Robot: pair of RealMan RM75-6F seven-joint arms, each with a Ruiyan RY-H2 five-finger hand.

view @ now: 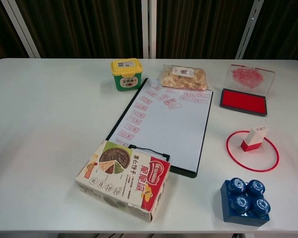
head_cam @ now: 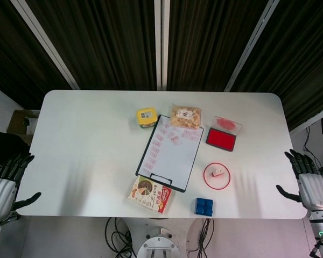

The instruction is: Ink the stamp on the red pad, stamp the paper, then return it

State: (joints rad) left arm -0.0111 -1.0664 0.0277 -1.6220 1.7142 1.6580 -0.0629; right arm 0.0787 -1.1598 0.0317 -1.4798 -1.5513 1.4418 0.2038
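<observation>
The stamp (head_cam: 218,173) (view: 254,139), white with a red base, stands inside a red ring (head_cam: 217,185) (view: 252,167) on the table's right side. The open red ink pad (head_cam: 220,138) (view: 243,101) lies behind it, its clear lid tipped back. A sheet of paper (head_cam: 172,156) (view: 169,129) on a black clipboard carries several red stamp marks along its top and left edge. My left hand (head_cam: 4,185) hangs off the table's left edge, fingers spread, holding nothing. My right hand (head_cam: 308,183) is beside the right edge, also spread and holding nothing. Neither hand shows in the chest view.
A yellow-lidded green tub (head_cam: 146,117) (view: 126,74) and a bag of snacks (head_cam: 186,116) (view: 184,77) sit behind the clipboard. A snack box (head_cam: 149,194) (view: 124,179) lies at the front, and a blue block (head_cam: 204,206) (view: 245,202) sits at the front right.
</observation>
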